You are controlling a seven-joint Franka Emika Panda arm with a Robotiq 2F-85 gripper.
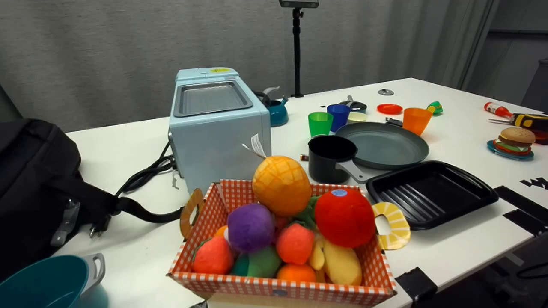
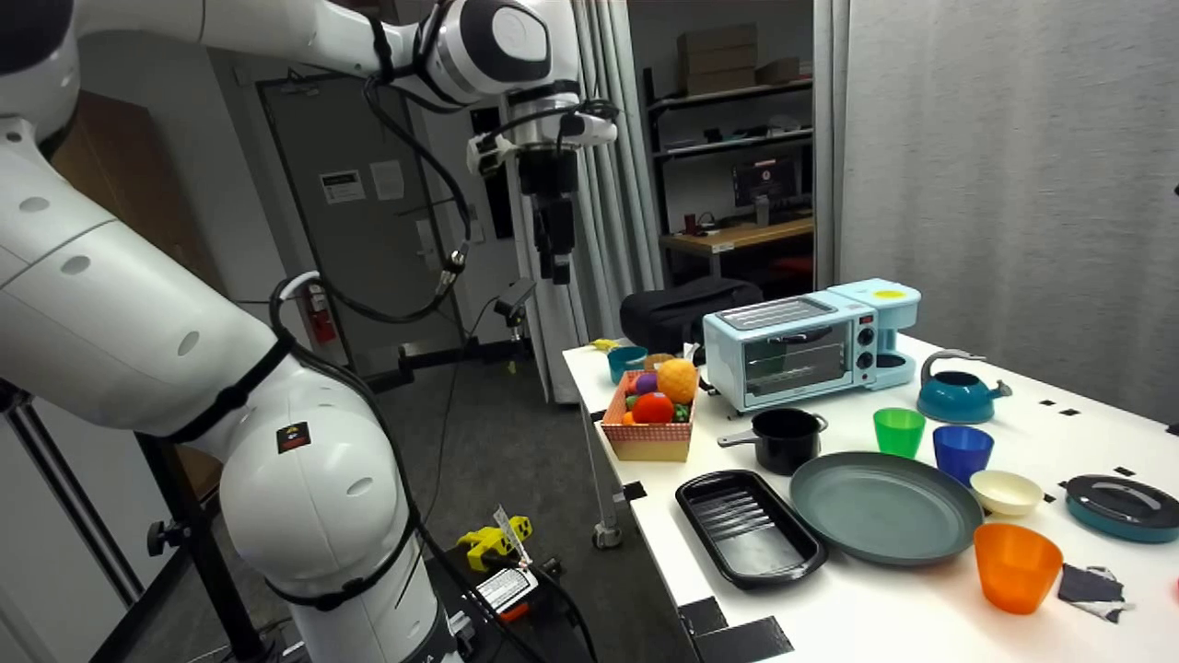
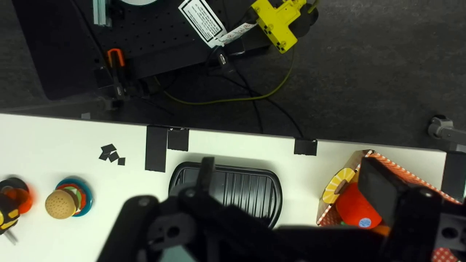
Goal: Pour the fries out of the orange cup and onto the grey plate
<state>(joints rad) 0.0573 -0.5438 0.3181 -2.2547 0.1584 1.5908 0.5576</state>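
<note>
The orange cup (image 1: 416,121) stands upright beside the rim of the grey plate; it also shows in an exterior view (image 2: 1016,566). The fries do not show in any view; the inside of the cup cannot be made out. The grey plate (image 1: 383,145) lies flat on the white table and looks bare in both exterior views (image 2: 884,506). A small piece of it shows at the bottom of the wrist view (image 3: 177,254). My gripper (image 2: 555,269) hangs high, well away from cup and plate. In the wrist view my gripper (image 3: 291,173) has its fingers wide apart with nothing between them.
A black ridged tray (image 2: 751,529), a black pot (image 2: 786,440), a green cup (image 2: 898,431), a blue cup (image 2: 963,451) and a cream bowl (image 2: 1006,493) stand around the plate. A fruit basket (image 1: 282,291) and blue toaster oven (image 1: 220,141) stand further along. A toy burger (image 3: 62,203) is also on the table.
</note>
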